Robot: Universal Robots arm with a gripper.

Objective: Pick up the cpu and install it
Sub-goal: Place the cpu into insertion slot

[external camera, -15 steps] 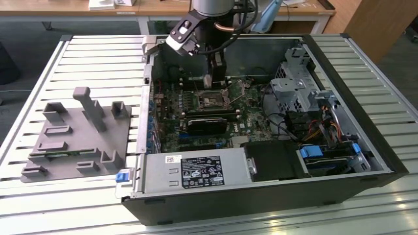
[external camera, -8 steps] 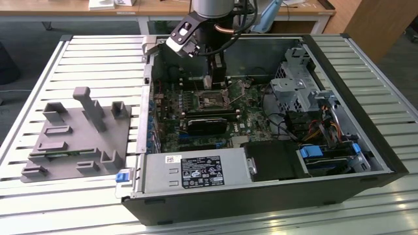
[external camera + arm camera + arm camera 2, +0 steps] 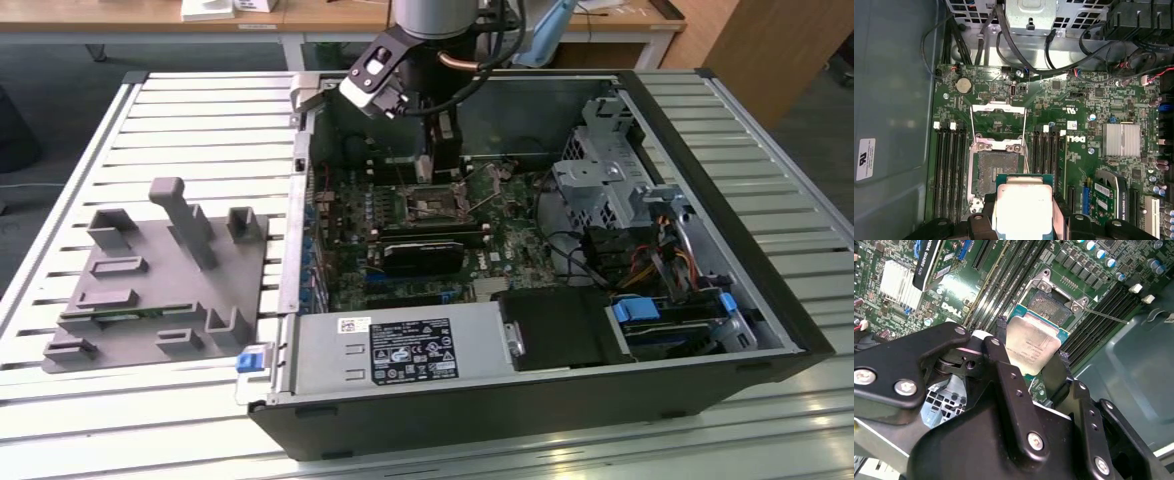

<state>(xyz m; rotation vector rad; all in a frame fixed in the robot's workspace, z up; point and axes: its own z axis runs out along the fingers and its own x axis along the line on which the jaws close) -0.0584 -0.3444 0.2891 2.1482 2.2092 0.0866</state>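
The open case (image 3: 561,410) lies on the slatted worktop (image 3: 200,110). In the exterior view the hand (image 3: 441,160) hangs over the board (image 3: 400,270) toward the case's twelve o'clock. It is clamped on the cpu (image 3: 1031,342) by two opposite edges, near the open socket (image 3: 1053,306) (lid raised), not yet seated. The chip is likely light, stiff and fragile underneath, so grip edges only.

The cpu (image 3: 1023,210), a flat silvery square edged green, hangs gripped near the open socket (image 3: 996,170).
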